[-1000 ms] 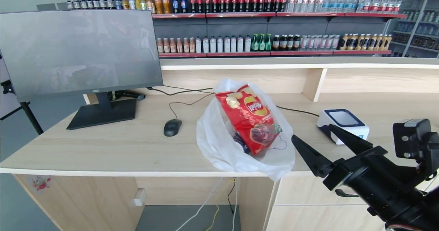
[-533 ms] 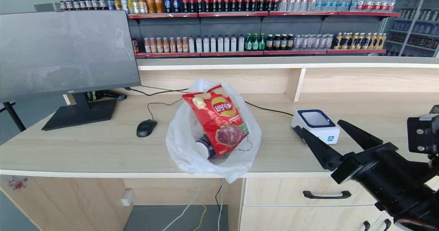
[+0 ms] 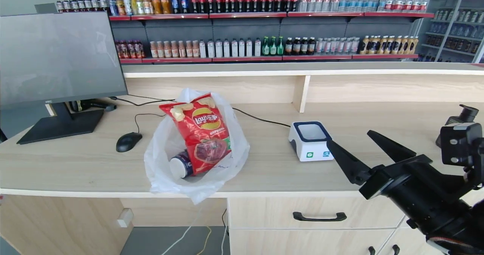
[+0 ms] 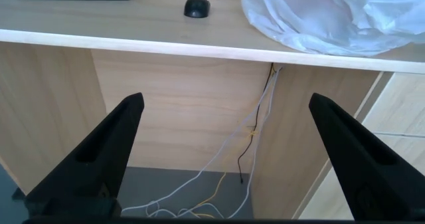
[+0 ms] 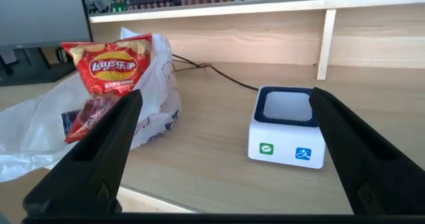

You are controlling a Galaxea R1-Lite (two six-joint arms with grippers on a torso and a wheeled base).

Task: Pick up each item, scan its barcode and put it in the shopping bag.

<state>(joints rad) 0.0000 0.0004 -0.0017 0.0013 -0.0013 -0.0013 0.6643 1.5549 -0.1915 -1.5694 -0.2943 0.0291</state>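
Note:
A white plastic shopping bag (image 3: 160,168) lies open on the wooden counter (image 3: 264,168). In it stand a red chips bag (image 3: 200,134) and a dark can (image 3: 180,165) lying on its side. The white scanner (image 3: 310,144) with a dark blue rim sits to the bag's right. My right gripper (image 3: 349,138) hovers open and empty just right of the scanner, near the counter's front edge; its wrist view has the scanner (image 5: 287,127), chips bag (image 5: 106,74) and my right gripper (image 5: 226,94). My left gripper (image 4: 226,101) is open and empty in front of the counter edge, near the shopping bag (image 4: 332,18).
A monitor (image 3: 56,58) and a black mouse (image 3: 128,141) stand left of the bag, with cables running behind. A raised ledge (image 3: 302,73) backs the counter. Drawers with black handles (image 3: 319,217) are below. A dark object (image 3: 463,117) sits far right.
The head camera has swung to the right, so the whole scene has slid left in the picture. My right gripper stays open and has moved to the right.

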